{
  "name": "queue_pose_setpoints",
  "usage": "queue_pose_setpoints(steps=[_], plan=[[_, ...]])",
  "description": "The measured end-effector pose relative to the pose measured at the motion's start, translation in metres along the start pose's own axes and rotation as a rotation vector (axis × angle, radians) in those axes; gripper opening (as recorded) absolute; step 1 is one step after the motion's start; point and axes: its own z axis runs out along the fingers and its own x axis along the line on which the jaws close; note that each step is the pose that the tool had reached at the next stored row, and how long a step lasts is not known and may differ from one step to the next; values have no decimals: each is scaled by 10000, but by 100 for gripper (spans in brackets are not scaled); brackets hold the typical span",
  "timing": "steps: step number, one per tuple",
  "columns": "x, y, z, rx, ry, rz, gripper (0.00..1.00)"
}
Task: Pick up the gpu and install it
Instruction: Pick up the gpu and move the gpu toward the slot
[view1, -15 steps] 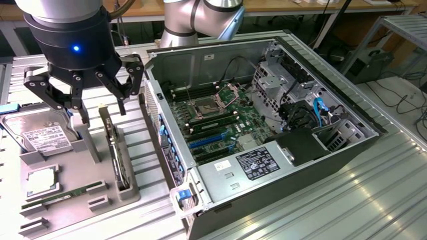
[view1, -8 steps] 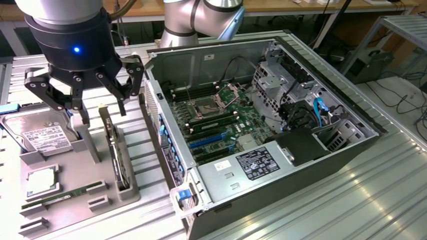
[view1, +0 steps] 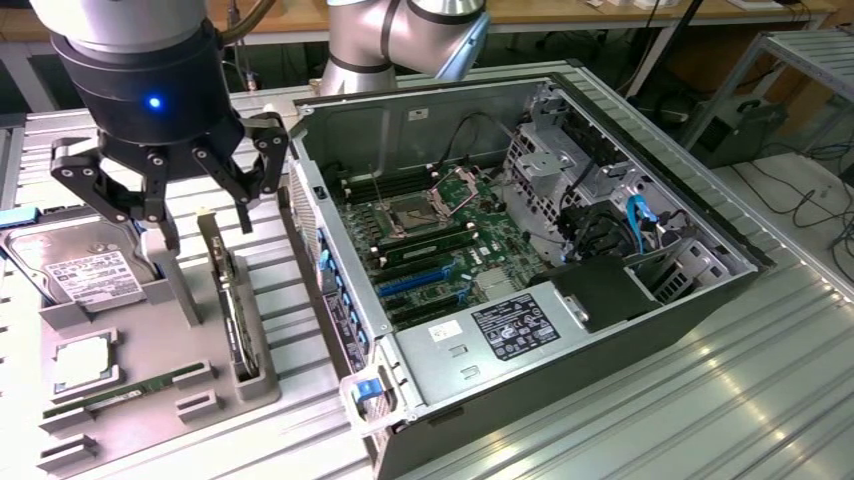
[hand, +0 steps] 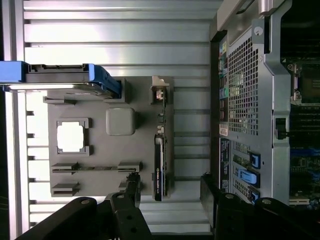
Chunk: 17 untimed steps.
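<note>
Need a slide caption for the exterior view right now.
Open gripper hovers above the gpu standing on edge in its grey tray, beside the opened computer case.

Grey tray, plain matte. On the tray: gpu dark, greenish along the edge; hard drive silver with white label; CPU pale silver; RAM stick green. Above the tray: gripper black, blue light on its body. Beside the tray: case black, motherboard green, slots blue. Under the tray: table silver, ribbed.
</note>
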Motion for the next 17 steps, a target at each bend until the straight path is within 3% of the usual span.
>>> queue_pose_setpoints(steps=[17], plan=[[2, -3, 77, 5, -1, 0, 60]])
